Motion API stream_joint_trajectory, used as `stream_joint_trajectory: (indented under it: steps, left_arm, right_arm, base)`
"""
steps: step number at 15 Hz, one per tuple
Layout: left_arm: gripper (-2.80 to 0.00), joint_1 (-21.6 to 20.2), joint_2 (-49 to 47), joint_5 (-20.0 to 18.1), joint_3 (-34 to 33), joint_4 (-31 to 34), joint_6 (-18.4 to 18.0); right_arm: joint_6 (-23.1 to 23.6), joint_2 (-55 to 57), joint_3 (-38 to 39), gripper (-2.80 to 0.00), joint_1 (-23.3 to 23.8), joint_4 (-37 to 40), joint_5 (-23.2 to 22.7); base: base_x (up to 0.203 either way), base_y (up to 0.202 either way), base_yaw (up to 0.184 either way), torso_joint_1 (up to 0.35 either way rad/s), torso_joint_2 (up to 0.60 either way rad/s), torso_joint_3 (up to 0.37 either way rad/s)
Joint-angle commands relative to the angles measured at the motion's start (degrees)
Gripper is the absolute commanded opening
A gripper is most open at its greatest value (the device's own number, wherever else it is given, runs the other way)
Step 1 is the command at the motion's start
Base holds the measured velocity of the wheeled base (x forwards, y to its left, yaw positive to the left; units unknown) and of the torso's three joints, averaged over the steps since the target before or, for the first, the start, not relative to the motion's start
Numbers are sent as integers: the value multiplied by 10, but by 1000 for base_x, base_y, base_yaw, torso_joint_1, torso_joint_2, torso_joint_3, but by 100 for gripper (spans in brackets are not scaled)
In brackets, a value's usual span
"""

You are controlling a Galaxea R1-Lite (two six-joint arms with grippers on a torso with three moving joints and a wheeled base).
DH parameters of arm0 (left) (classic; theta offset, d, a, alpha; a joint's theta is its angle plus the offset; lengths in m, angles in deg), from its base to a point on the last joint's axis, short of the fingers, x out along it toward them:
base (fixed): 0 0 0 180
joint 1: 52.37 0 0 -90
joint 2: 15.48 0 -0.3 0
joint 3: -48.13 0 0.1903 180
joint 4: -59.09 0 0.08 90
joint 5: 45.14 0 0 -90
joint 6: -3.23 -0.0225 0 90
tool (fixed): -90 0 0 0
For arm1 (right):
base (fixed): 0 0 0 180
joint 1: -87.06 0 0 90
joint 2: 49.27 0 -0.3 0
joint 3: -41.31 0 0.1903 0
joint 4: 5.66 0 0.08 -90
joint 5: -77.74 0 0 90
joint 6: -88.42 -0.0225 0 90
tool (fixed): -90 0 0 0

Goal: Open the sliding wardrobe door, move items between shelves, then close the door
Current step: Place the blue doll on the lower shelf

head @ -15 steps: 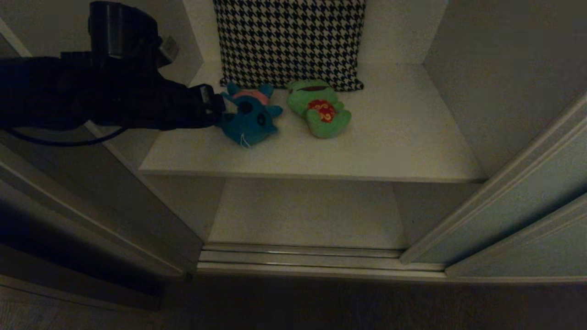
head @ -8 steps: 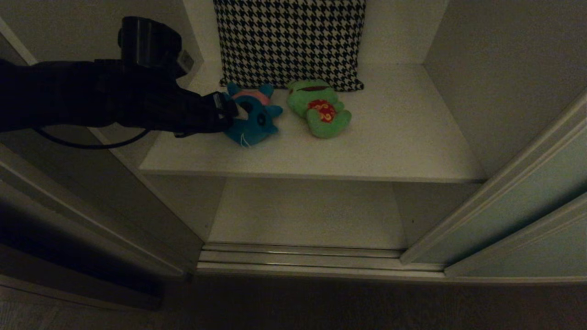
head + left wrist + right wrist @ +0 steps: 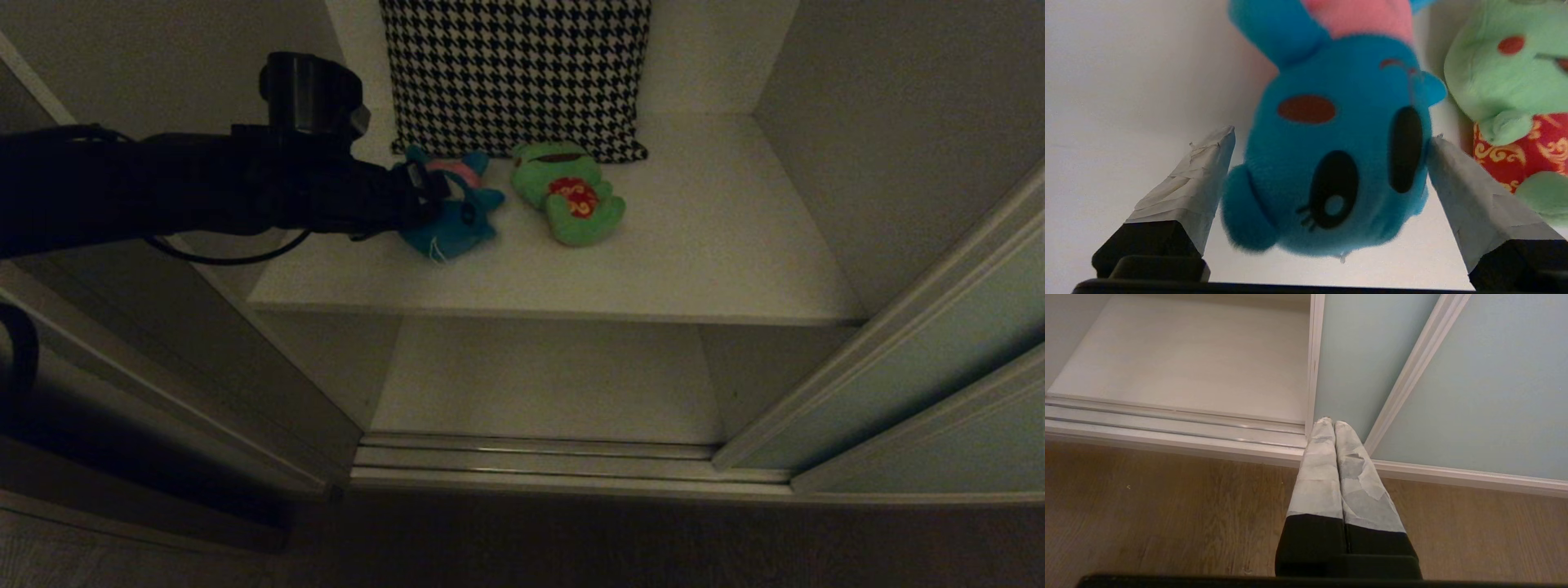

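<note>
Teal-blue plush (image 3: 1331,163) lies on upper shelf (image 3: 694,269), left of green frog plush (image 3: 571,196), both just in front of houndstooth cushion (image 3: 514,73). Left gripper (image 3: 1331,139) straddles the blue toy – fingers spread wide either side. Right gripper (image 3: 1334,426) hangs over wood floor (image 3: 1147,514) nr sliding door (image 3: 1494,384), fingers pressed together.

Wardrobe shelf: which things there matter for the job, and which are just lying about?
Job:
blue toy, between the open left tool's fingers
green frog
shelf
lower shelf
sliding door

Lying about:
checked cushion
floor track
</note>
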Motion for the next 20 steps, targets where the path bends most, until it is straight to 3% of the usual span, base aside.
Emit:
stream_joint_trajectory:
  steps: [1,7,8,11,16,20]
  left_arm:
    - [0,5,-20,1,3,0,8]
    - [0,7,-55,9,46,-32,12]
    - [-280,7,-62,11,54,-27,13]
    - [-280,7,-47,11,50,-18,17]
    - [-280,21,56,11,47,38,16]
    - [-280,37,192,17,-6,100,2]
  right_arm:
    - [0,-1,1,-280,0,0,0]
    - [0,-1,1,-280,0,-1,0]
    - [0,-2,1,-280,0,0,0]
    - [0,-2,0,-280,0,0,0]
    - [0,-2,1,-280,0,0,0]
    - [0,-1,0,-280,0,0,0]
  base:
    - [0,0,0,0,0,0]
    - [0,0,0,0,0,0]
    - [0,0,0,0,0,0]
    - [0,0,0,0,0,0]
    - [0,0,0,0,0,0]
    - [0,0,0,0,0,0]
